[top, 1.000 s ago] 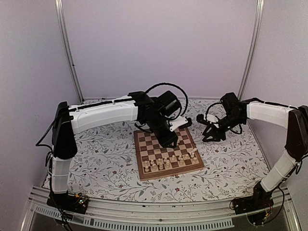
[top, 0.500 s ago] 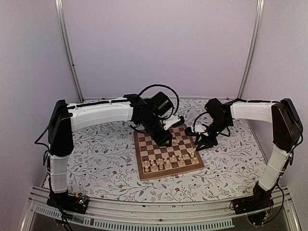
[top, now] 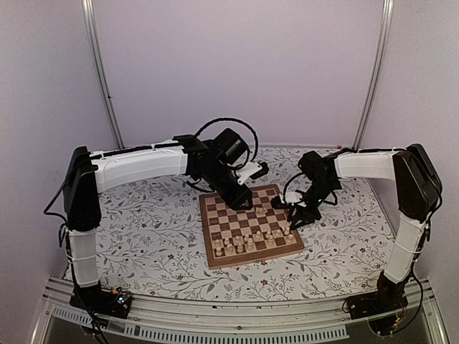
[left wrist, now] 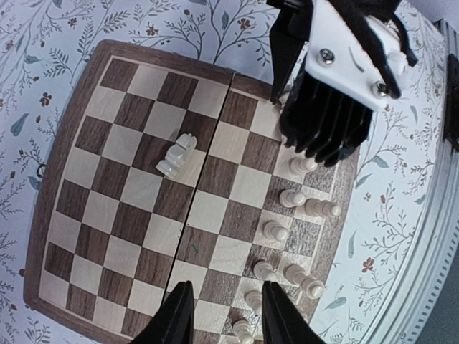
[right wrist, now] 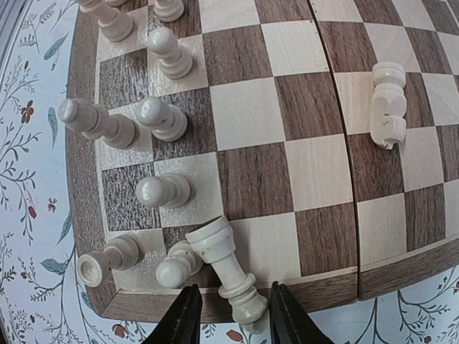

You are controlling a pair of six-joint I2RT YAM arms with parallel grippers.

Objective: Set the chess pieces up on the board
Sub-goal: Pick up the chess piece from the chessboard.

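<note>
- Black left fingers (left wrist: 179, 319) stand apart with nothing between them, above the far side of the board (top: 224, 223).
- The board lies mid-surface on a floral cloth (top: 143, 244).
- One cream knight (left wrist: 177, 154) lies toppled on its middle squares.
- The other chess pieces (top: 254, 240) crowd the two near rows.
- Right fingers (right wrist: 185, 324) stand apart at the board's right edge, flanking the head of a tilted piece (right wrist: 219, 261), a gap showing on one side.
</note>
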